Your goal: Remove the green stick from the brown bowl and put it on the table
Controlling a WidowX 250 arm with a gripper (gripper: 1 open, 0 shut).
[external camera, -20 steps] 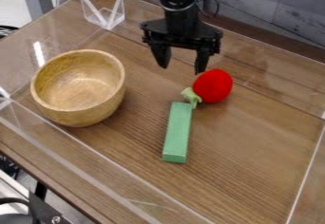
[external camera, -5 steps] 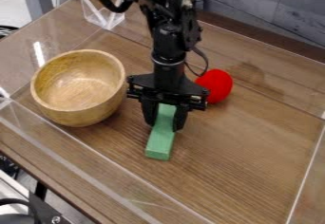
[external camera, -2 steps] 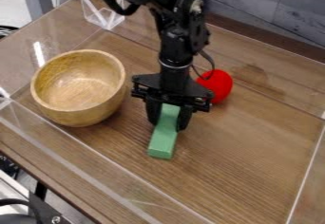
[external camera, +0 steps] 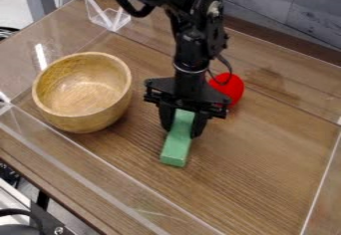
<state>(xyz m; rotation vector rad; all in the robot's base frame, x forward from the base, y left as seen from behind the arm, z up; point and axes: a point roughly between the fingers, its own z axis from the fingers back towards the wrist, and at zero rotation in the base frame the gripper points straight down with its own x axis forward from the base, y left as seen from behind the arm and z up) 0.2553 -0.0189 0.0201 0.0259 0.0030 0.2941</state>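
Note:
The green stick (external camera: 176, 146) is on the table (external camera: 266, 169), to the right of the brown bowl (external camera: 83, 90), with its near end resting on the wood. My gripper (external camera: 182, 117) points straight down over the stick's far end. One black finger stands on each side of that end, closed against it. The bowl's inside shows nothing in it. The arm hides the stick's far tip.
A red strawberry toy (external camera: 228, 88) lies just behind and to the right of the gripper. Low clear acrylic walls (external camera: 80, 184) edge the table, and a clear corner piece (external camera: 110, 18) stands at the back left.
Four seconds ago the gripper hung open above the table and the stick lay free. Now it is down on the stick's far end. Over the last second, gripper and stick crept slightly right together.

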